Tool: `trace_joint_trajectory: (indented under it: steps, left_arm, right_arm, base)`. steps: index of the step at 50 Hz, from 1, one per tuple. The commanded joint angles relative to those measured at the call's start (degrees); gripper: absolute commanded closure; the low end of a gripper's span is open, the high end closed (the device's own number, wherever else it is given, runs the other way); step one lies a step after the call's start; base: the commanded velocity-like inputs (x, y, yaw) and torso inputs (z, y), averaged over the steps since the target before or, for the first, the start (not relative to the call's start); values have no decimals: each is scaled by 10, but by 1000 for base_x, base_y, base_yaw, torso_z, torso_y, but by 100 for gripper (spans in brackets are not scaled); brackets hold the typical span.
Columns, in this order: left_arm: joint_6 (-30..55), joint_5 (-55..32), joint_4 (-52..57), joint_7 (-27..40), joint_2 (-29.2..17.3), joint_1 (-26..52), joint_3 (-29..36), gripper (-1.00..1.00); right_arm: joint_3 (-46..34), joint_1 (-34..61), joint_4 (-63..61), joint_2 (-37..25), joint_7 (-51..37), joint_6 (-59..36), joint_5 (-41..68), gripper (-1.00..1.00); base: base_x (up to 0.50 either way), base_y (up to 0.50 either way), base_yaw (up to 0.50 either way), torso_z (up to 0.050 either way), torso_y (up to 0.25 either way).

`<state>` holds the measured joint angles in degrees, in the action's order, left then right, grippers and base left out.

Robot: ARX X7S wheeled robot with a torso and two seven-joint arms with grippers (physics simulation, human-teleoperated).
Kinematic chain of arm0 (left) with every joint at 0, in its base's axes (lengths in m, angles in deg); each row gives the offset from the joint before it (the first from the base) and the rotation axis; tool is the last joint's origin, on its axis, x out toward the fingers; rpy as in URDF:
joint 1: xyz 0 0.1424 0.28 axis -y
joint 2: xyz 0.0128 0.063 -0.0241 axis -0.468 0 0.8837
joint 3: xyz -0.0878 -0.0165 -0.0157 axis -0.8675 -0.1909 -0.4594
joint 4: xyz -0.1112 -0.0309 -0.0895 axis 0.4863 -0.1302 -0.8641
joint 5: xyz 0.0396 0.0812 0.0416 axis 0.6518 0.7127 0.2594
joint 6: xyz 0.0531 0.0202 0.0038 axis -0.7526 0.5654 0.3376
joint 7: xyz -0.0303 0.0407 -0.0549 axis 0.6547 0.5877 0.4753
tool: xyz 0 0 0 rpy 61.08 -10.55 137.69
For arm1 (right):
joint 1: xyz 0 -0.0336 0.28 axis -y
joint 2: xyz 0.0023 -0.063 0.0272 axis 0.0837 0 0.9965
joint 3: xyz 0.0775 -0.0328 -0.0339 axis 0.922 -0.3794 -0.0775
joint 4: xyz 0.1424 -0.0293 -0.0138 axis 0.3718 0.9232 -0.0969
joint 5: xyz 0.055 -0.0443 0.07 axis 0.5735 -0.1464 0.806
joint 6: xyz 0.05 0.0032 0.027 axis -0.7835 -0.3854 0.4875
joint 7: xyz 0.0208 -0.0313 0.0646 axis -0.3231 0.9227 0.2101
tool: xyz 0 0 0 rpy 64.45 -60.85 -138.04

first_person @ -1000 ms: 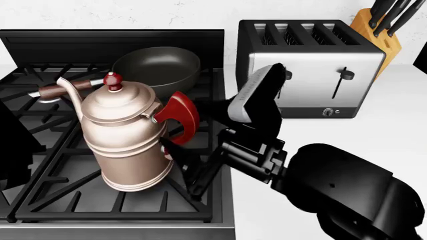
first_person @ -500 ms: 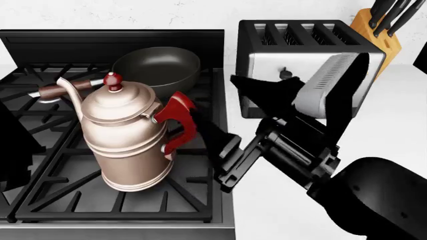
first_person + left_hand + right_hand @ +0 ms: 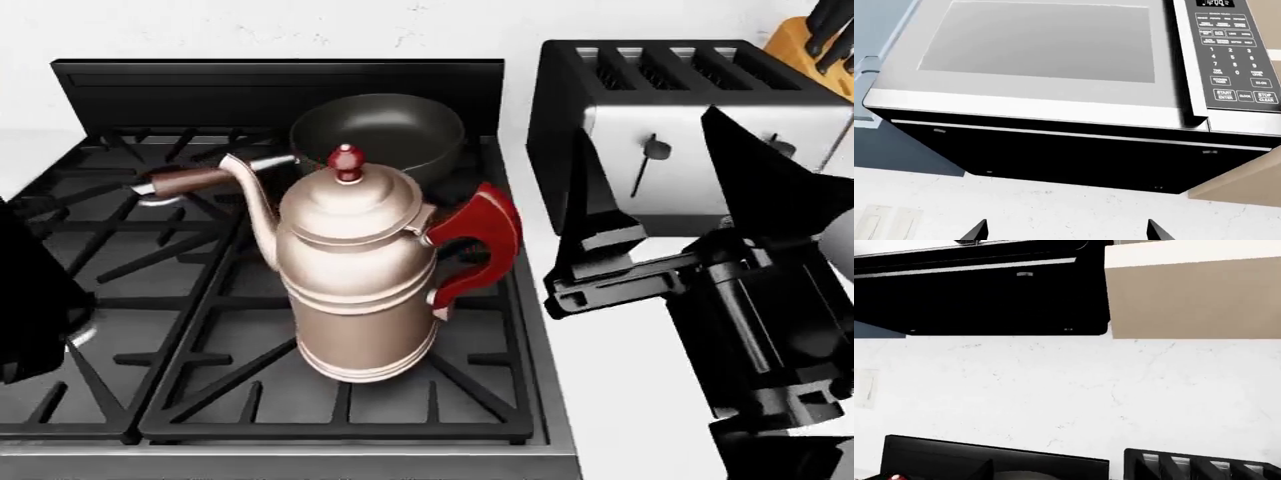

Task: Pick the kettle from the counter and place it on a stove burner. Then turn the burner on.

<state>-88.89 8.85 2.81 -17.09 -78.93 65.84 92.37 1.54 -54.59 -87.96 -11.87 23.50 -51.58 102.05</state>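
Tall ribbed rose-copper kettle stands upright on the black cast-iron grate; I judge it rigid, smooth-walled, top-heavy, best held by its red curved handle. My right gripper hangs beside it, jaws apart and empty; the left gripper shows two separated fingertips.

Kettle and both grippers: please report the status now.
Right gripper open, clear of kettle. Left gripper open, facing the microwave. Kettle upright on stove grate, front right burner. Frying pan behind it, apart.
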Motion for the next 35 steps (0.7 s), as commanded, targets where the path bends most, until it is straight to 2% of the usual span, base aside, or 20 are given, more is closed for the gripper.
trace_joint_trajectory:
  steps: [1,13,35]
  left_arm:
    - [5,0,2,1,0,9,8,-100]
    - [13,-1,3,4,0,18,17,-100]
    - [14,-2,0,2,2,30,32,-100]
  right_arm:
    - [-47,-57,-31,-71,-121,91,-48,-100]
    - [-67,-51,-28,-92,-162,96,-37,-100]
    - [-95,-56,-13,-101,-164,119,-49,-100]
  base:
    - [-500,238,0,0,10]
    - [-500,236,0,0,0]
    - [-500,233,0,0,0]
